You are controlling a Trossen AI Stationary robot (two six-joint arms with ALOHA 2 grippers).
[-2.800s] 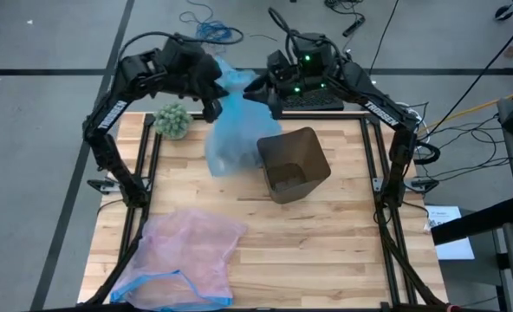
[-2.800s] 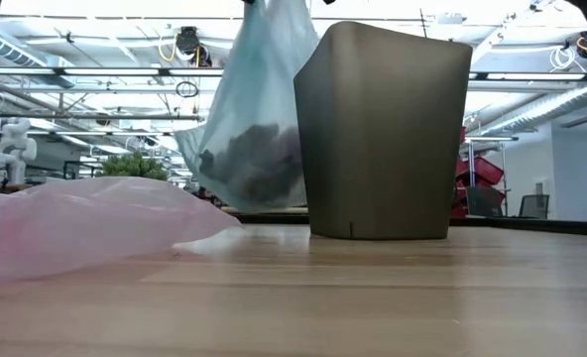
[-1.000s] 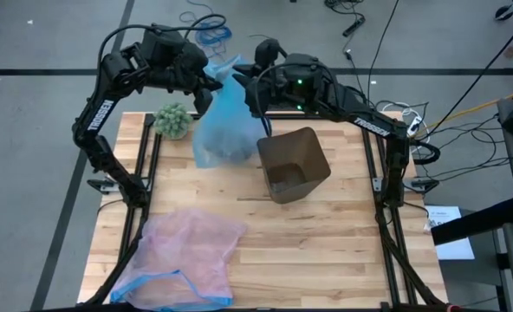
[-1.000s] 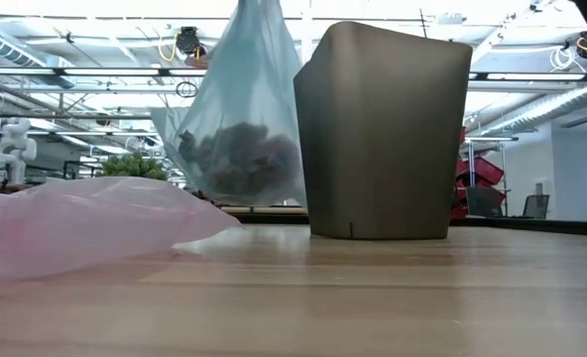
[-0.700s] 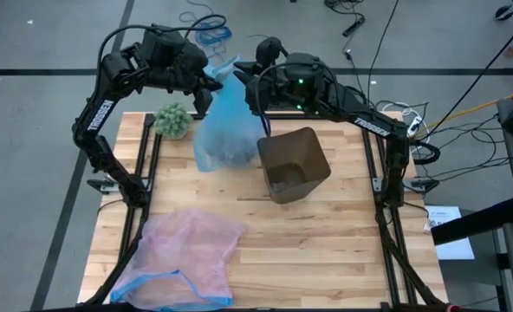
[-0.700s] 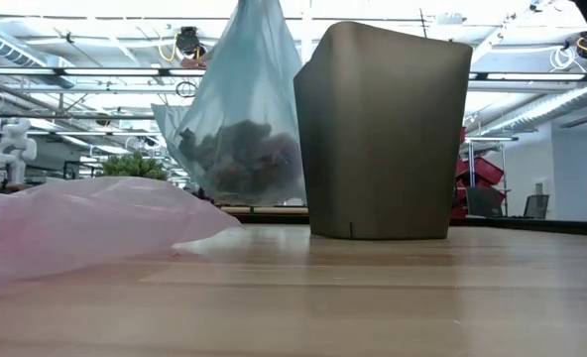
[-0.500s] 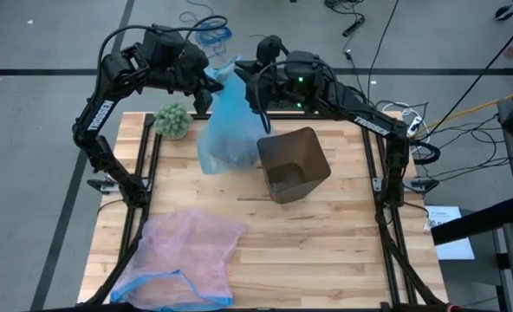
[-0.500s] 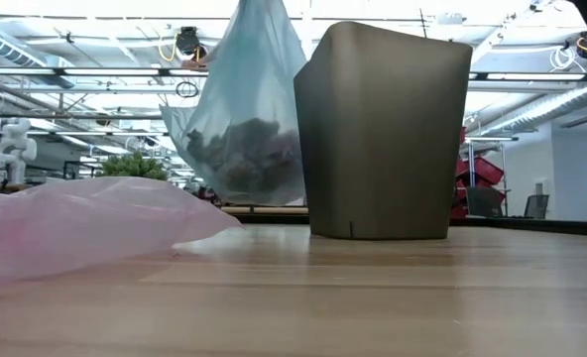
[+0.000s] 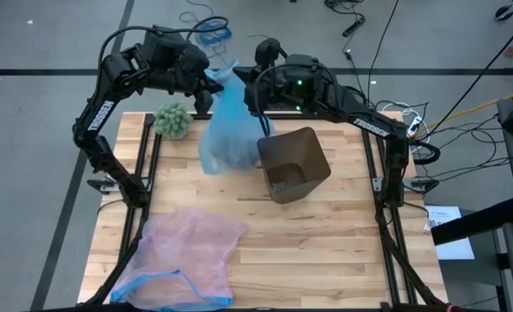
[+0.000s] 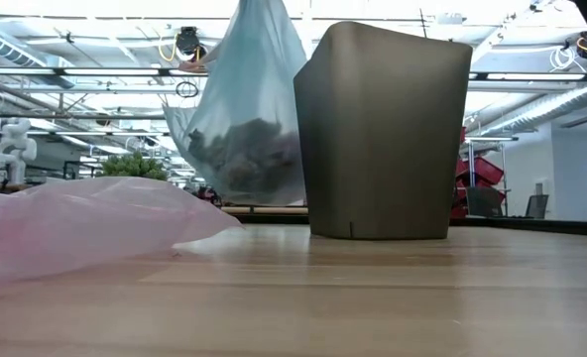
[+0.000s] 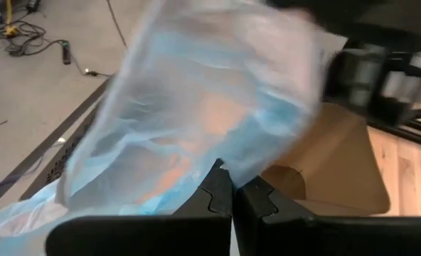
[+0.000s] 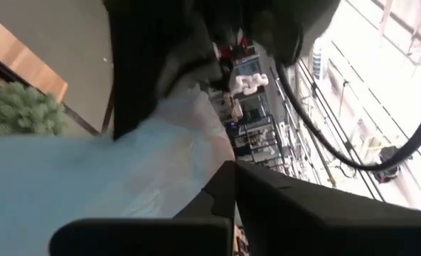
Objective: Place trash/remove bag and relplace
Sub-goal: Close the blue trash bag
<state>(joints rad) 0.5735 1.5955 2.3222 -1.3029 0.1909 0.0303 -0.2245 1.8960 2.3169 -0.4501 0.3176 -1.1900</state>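
I am holding the blue bag (image 9: 226, 130) up off the table between my two pincers. The left gripper (image 9: 211, 84) is clenched on the bag's gathered top, its fingers pressed together on the plastic in its wrist view. The right gripper (image 9: 258, 95) is sitting just across the bag's neck from it, its fingers (image 12: 228, 188) closed tight against the bag (image 12: 89, 178); I am reading that as a pinch on the plastic too.

Directly below the right pincer, the brown bin (image 9: 293, 163) is standing upright, and the hanging bag is brushing its left wall. That is the one thing crowding the load. Beside the left pincer, on the table corner, the fuzzy green ball (image 9: 172, 120) is sitting clear of the bag. Well away from both pincers, at the near side of the table (image 9: 326, 251), the pink bag (image 9: 187, 251) is lying flat.

The low view is giving me what the overhead cannot: the trash (image 10: 244, 149) is bunching dark in the bag's belly, and the bag's bottom is hanging above the tabletop. Of the wrist views, only the right is catching the green ball (image 12: 22, 110) past the plastic.
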